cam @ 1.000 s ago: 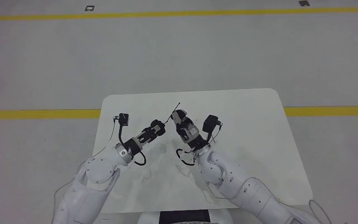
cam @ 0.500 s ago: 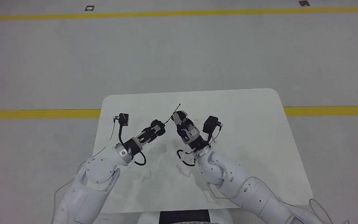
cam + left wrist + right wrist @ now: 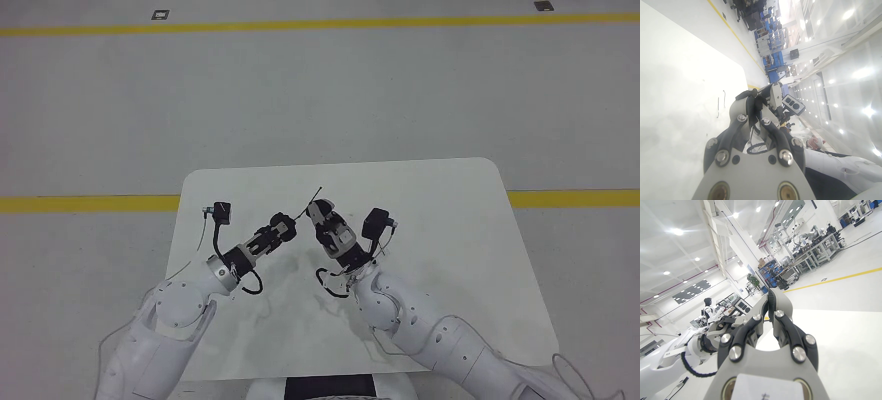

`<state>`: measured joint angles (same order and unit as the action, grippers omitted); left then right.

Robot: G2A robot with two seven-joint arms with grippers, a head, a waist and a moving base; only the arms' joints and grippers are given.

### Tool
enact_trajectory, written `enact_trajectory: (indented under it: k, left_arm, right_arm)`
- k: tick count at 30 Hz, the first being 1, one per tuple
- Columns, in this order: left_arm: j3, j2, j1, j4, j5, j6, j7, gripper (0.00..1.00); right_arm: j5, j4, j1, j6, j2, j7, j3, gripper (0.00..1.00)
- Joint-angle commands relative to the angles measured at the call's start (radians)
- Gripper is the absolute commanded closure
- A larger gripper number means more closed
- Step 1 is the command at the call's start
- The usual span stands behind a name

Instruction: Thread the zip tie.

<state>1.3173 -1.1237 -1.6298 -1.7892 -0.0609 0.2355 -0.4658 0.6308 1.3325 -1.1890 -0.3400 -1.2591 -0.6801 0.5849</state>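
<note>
The zip tie (image 3: 312,198) is off the desk (image 3: 440,200), pinched in the right claw (image 3: 316,208) above the desk's middle. In the right wrist view that claw (image 3: 769,294) is pressed narrow on the thin black strip (image 3: 769,283), with 1 end sticking straight out past the fingertips. A second short piece of black strip crosses the gap lower down between the fingers; I cannot tell how it joins the rest.

The left claw (image 3: 290,224) is just beside the right one, tips towards it and a little apart. In the left wrist view its fingers (image 3: 753,98) are drawn close together with something dark at the tips. Whether that is the tie's other end is too crowded to make out.

2 thin dark strands (image 3: 718,107) lie loose on the desk beyond the left claw, well apart from both claws. A yellow line (image 3: 90,203) runs along the floor past the desk.
</note>
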Motion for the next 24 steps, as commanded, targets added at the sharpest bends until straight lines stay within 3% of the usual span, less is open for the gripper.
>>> enact_trajectory:
  k: [1,24]
  left_arm:
    - [0.0,0.001,0.0,0.0,-0.003,0.0,0.0,1.0]
    - [-0.01,0.008,0.004,-0.006,-0.026,0.013,0.0,1.0]
  right_arm:
    - [-0.001,-0.002,0.002,0.0,0.0,0.0,-0.002,1.0]
    - [0.034,-0.025,0.009,0.0,-0.002,0.002,-0.01,1.0]
